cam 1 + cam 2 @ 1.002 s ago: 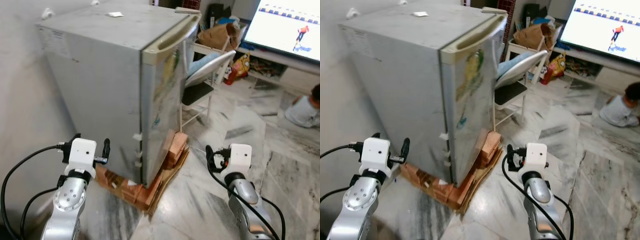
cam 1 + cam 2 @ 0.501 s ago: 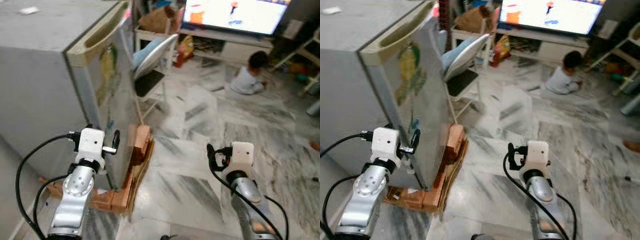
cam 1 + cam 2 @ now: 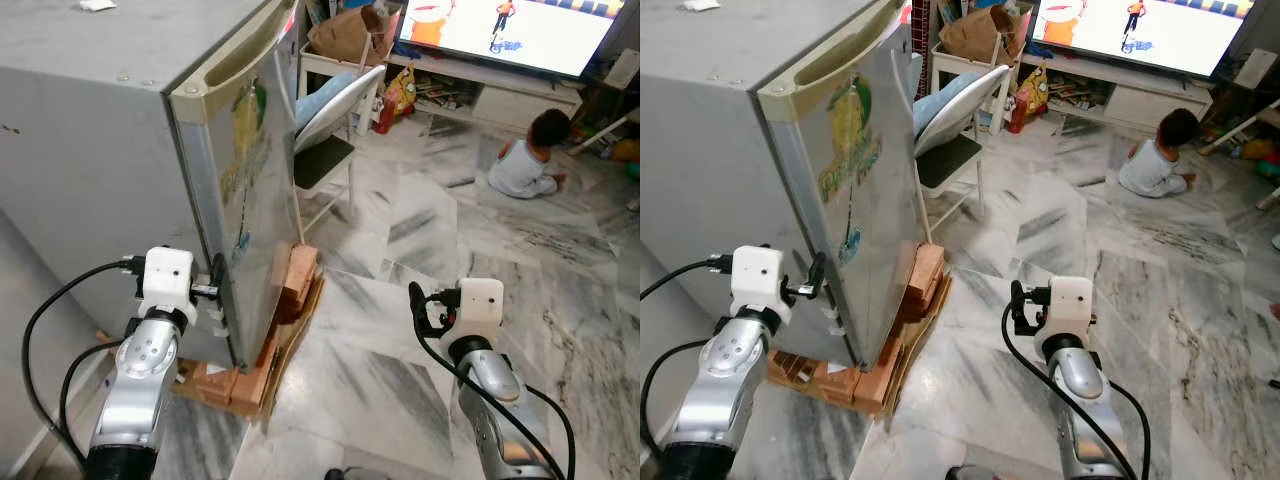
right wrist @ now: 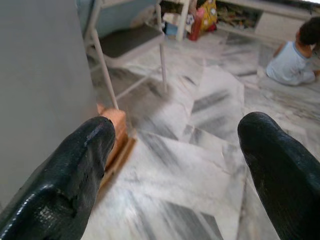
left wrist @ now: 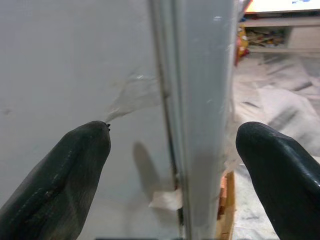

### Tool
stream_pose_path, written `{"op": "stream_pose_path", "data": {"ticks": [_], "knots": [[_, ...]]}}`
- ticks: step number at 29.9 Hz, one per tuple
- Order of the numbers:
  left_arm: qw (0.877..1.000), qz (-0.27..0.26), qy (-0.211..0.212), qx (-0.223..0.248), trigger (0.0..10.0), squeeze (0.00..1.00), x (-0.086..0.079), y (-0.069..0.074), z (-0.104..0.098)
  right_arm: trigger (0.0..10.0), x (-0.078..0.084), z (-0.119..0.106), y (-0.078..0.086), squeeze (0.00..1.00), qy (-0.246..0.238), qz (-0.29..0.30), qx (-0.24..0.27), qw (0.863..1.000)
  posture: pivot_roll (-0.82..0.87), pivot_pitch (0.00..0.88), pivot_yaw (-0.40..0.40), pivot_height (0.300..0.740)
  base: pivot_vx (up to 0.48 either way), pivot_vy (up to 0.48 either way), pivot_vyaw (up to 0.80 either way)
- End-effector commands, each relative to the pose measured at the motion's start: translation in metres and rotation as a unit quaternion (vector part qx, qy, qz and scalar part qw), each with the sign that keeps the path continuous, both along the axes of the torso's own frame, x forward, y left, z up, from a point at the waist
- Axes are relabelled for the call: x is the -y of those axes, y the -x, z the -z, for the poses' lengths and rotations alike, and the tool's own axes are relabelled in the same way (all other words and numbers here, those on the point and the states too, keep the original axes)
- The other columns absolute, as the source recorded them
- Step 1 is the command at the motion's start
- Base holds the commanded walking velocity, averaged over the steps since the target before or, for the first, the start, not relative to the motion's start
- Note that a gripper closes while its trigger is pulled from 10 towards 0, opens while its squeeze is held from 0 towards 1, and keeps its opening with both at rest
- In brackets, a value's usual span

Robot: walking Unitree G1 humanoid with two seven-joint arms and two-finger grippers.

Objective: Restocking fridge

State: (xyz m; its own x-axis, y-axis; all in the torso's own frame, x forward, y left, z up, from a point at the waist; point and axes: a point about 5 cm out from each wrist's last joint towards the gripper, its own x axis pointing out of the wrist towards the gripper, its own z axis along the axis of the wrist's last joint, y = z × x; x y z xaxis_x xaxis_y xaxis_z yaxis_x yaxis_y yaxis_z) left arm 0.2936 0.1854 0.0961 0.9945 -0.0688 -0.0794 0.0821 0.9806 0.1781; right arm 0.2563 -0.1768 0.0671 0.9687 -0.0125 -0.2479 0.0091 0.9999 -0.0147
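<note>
A small grey fridge [image 3: 120,150] stands on bricks [image 3: 290,290] and cardboard, its stickered door [image 3: 255,190] closed. My left gripper [image 3: 215,288] is held low against the fridge's front corner. In the left wrist view it [image 5: 172,160] is open, one finger [image 5: 55,175] before the grey side and the other [image 5: 280,170] past the door edge, with the seam between them. My right gripper [image 3: 420,310] hangs open over the marble floor to the right of the fridge, holding nothing; its wrist view [image 4: 175,165] looks toward the chair legs and the bricks.
A folding chair [image 3: 335,130] stands close beside the fridge door. Beyond it are a shelf with a paper bag [image 3: 345,30], a TV [image 3: 520,30] on a low stand and a person [image 3: 525,165] sitting on the floor. A wall [image 3: 30,330] runs on the left.
The whole picture has shifted as the camera turned: the fridge door now faces me more. Both grippers have moved and turned a little; the left one is now at the fridge's front corner.
</note>
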Motion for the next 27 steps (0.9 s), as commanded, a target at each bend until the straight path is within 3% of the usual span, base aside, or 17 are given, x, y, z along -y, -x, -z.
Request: {"op": "stream_pose_path", "data": {"ticks": [1,6,12,21,27], "knots": [[1.000,0.013,0.002,-0.012,10.0,0.00,0.003,-0.002,0.003,10.0,0.004,-0.001,0.001,0.00,0.002,0.006,-0.006,1.000,-0.01,0.048,-0.086,0.740,0.000,0.000,0.00],[1.000,0.020,0.013,-0.018,10.0,0.00,0.006,-0.014,0.000,10.0,0.007,0.000,0.004,0.00,0.001,0.011,-0.020,1.000,-0.02,0.051,-0.083,0.740,0.000,0.000,0.00],[0.997,0.062,0.028,-0.022,10.0,0.00,0.020,-0.021,-0.003,10.0,0.009,0.003,0.007,0.00,0.006,0.013,-0.032,0.999,-0.02,0.052,-0.084,0.740,0.000,0.000,0.00],[0.997,0.054,0.031,-0.035,10.0,0.00,0.039,-0.038,0.001,10.0,0.008,0.005,0.008,0.00,0.005,0.010,-0.043,0.999,-0.03,0.053,-0.085,0.740,0.000,0.000,0.00],[0.998,0.032,0.018,-0.044,10.0,0.00,0.036,-0.041,0.003,10.0,0.011,0.005,0.011,0.00,0.007,0.013,-0.047,0.999,-0.03,0.055,-0.080,0.740,0.000,0.000,0.00]]}}
